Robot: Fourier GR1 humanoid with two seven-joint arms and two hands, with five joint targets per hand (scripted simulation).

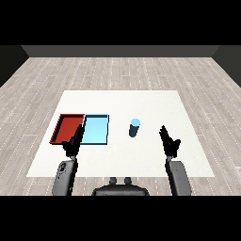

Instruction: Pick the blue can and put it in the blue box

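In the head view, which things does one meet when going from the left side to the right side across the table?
red tray → light blue tray → blue can → right hand. The left hand overlaps the near edges of both trays, so I leave it out of the order.

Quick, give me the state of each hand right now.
Left hand: open, fingers straight, holding nothing, over the near edges of the trays.
Right hand: open, holding nothing, right of the blue can, apart from it.
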